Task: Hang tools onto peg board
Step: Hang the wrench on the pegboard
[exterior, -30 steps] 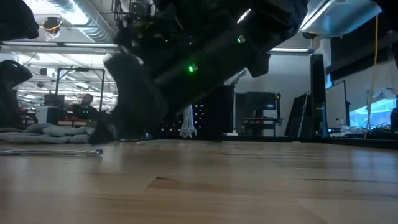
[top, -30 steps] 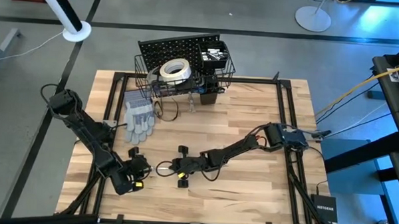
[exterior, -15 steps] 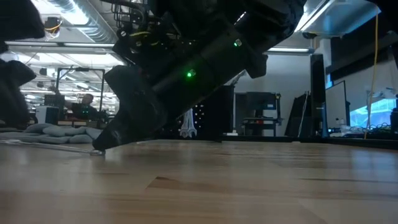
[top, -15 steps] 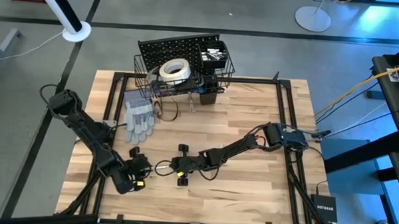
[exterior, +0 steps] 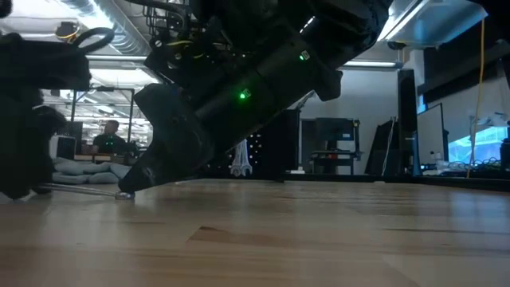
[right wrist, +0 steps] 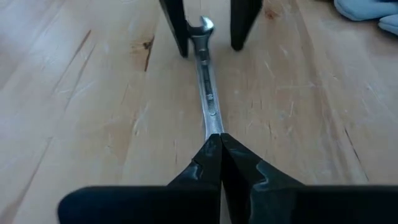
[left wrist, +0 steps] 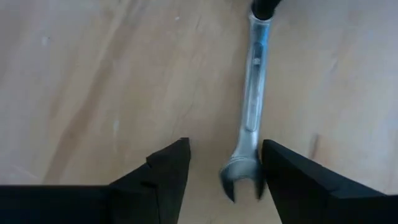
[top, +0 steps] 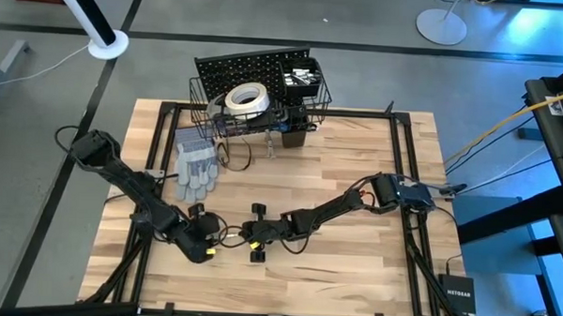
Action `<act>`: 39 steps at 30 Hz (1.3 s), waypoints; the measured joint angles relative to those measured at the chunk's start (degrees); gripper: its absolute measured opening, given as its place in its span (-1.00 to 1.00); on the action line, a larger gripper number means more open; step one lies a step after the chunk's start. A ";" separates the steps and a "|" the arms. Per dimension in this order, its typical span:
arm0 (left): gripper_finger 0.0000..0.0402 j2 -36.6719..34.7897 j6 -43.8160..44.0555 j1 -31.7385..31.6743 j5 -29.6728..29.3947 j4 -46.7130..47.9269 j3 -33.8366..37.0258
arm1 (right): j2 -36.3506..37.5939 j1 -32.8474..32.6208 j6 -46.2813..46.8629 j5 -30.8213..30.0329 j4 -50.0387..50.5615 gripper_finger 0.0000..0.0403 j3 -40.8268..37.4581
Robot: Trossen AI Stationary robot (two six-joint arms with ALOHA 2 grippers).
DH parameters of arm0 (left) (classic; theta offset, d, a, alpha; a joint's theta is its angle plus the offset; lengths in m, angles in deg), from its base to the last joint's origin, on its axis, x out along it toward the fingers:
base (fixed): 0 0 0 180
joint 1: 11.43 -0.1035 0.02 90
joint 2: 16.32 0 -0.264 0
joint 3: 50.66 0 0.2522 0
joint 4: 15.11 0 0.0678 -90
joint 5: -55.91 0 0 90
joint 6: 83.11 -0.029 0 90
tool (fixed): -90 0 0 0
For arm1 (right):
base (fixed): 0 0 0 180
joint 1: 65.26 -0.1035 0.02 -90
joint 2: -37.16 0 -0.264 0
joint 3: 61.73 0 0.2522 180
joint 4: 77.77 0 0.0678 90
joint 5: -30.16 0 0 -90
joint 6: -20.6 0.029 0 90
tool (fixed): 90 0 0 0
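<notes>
A silver wrench (right wrist: 208,93) lies flat on the wooden table, near its front edge. My right gripper (right wrist: 214,146) is shut, with its tips on one end of the wrench, and reaches in from the table's right (top: 250,239). My left gripper (left wrist: 224,168) is open. Its fingers stand on either side of the wrench's open-jawed end (left wrist: 239,177); I cannot tell whether one of them touches it. The black peg board (top: 252,68) stands at the table's far edge. A white tape roll (top: 247,99) lies in its wire basket. My right gripper has its shut fingertips on the wrench's end (right wrist: 213,127), the one away from the open jaws. Whether they pinch it or only press on it I cannot tell. The fingers slant down from the table's right and lie along the wrench, which lies flat on the table (exterior: 80,190).
Grey gloves (top: 195,164) lie on the table's left, near the peg board. A black cup and a second wire basket holding small metal tools (top: 303,79) hang on the board. Bare wood stretches across the table's middle and right.
My left gripper has opened wider and come down over the wrench's open-jawed end. My right gripper has tipped down slightly, bringing its tips onto the wrench's other end. The wrench has stayed flat on the table.
</notes>
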 joint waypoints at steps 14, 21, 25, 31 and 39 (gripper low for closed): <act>-0.61 3.19 -11.64 -2.34 3.48 -0.40 -0.24 | -0.02 0.02 -0.18 0.01 -0.25 -0.95 -0.07; -0.93 3.49 -11.98 -2.10 1.58 -0.81 -0.21 | 1.73 -0.05 -0.80 0.42 1.25 -0.95 -0.21; -0.95 3.45 -10.43 -1.22 0.09 -0.67 -0.13 | 5.88 -0.17 -2.82 0.04 9.39 -0.95 -0.65; -1.00 2.87 -7.11 0.45 -4.23 -0.06 -0.84 | 15.10 -0.88 -3.05 -2.06 21.18 -0.95 -1.95; -0.98 -0.27 -6.70 0.50 -8.19 0.39 -2.22 | 26.43 -2.92 0.14 -7.27 19.66 -0.95 -16.10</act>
